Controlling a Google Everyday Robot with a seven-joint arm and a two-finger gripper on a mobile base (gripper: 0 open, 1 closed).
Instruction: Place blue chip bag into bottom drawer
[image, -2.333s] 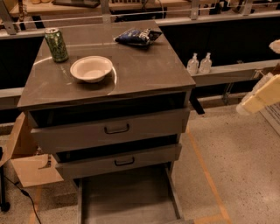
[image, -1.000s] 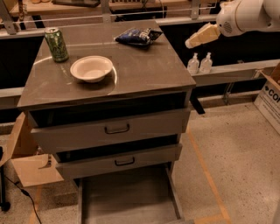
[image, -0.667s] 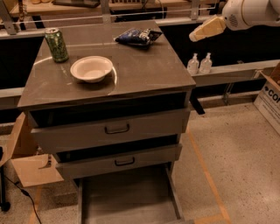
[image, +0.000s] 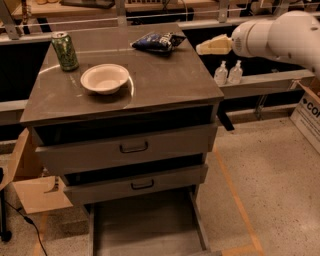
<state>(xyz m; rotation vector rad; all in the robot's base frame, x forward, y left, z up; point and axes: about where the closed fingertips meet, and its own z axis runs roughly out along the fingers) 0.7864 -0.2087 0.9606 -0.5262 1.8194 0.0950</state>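
The blue chip bag (image: 157, 41) lies crinkled at the back right of the cabinet top (image: 165, 80). The bottom drawer (image: 145, 225) is pulled out at floor level, its flat grey tray bare. My gripper (image: 202, 49) hangs in the air just right of the cabinet top, well above the height of the bag and a short way to its right, not touching it. The white arm (image: 280, 35) reaches in from the right edge.
A white bowl (image: 105, 78) and a green can (image: 65, 50) stand on the left of the top. Two grey drawers with black handles (image: 134, 147) sit slightly open. Two small bottles (image: 228, 73) stand on a ledge at right. Cardboard boxes (image: 35, 190) flank the cabinet.
The arm has moved left from the right at about the same height, bringing the gripper close to the cabinet's right edge near the bag. Bag, bowl, can and drawers have not moved.
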